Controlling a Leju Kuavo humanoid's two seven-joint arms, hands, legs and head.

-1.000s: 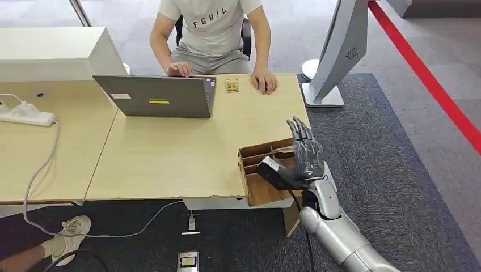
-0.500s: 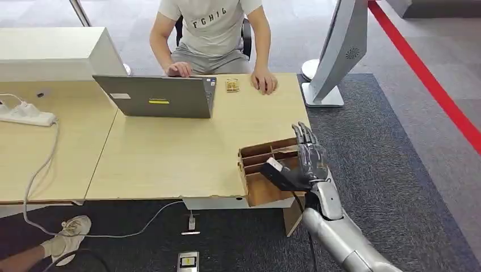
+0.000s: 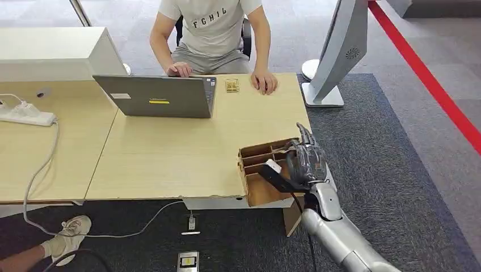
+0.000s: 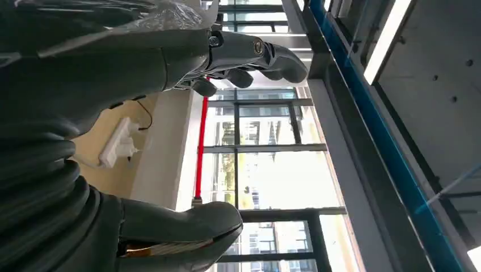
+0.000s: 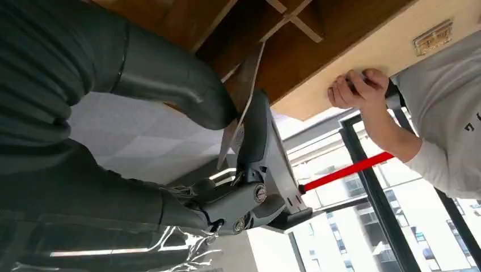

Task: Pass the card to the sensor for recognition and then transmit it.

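Right hand [image 3: 306, 161] reaches up from the near right over the wooden divider box [image 3: 256, 173] at the table's [image 3: 170, 153] near right corner, fingers curled. Thumb and a finger pinch the card [image 5: 243, 96], thin, edge-on, long axis running into a box slot. Left hand [image 4: 187, 62] raised, fingers open, empty. Carpet [image 3: 385, 153] lies open right of the box.
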